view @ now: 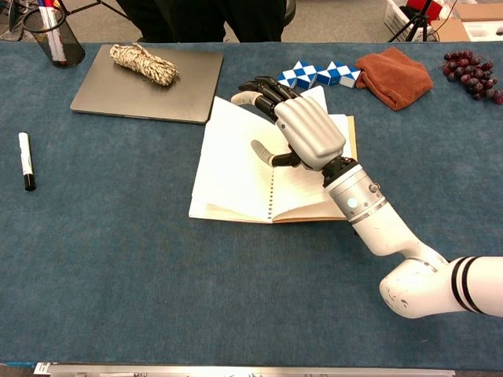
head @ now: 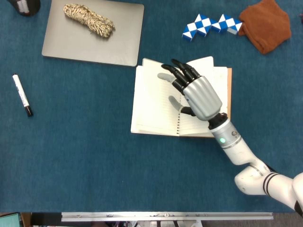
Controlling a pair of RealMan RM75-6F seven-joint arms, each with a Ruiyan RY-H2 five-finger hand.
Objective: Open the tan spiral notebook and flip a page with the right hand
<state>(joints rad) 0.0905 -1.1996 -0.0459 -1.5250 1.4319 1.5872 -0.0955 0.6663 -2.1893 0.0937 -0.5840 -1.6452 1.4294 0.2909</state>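
Note:
The tan spiral notebook [head: 151, 104] lies open and flat at the table's middle, with cream lined pages on both sides of the wire spine; the chest view shows the notebook [view: 228, 173] the same way. My right hand [head: 199, 97] hovers over the spine, palm down, with its dark fingers stretched over the upper part of the left page. In the chest view the right hand [view: 306, 129] holds nothing. A top corner of a right-side page curls up slightly behind the hand. The left hand appears in neither view.
A closed grey laptop [head: 123, 42] with a rope bundle [head: 89, 20] on it lies at the back left. A marker [head: 22, 94] lies at the far left. A blue-white snake puzzle [head: 210, 26], orange cloth [head: 266, 23] and grapes [view: 471, 72] sit at the back right.

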